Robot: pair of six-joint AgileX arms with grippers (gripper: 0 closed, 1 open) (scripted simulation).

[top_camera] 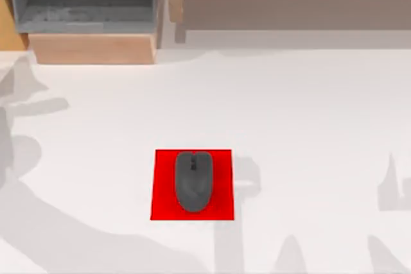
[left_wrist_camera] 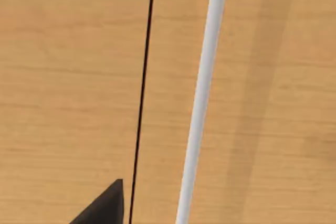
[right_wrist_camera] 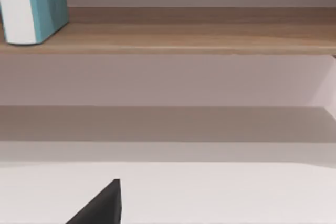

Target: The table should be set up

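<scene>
Black fingertip of our left gripper sits close before a wooden panel with a white bar; its grip state we cannot tell. Our right gripper's fingertip hangs over the table, facing a wooden shelf bearing a teal-and-white object; its state is likewise undetermined. Centrally on the table, a grey mouse rests on a red mat. An open drawer stands far-left.
</scene>
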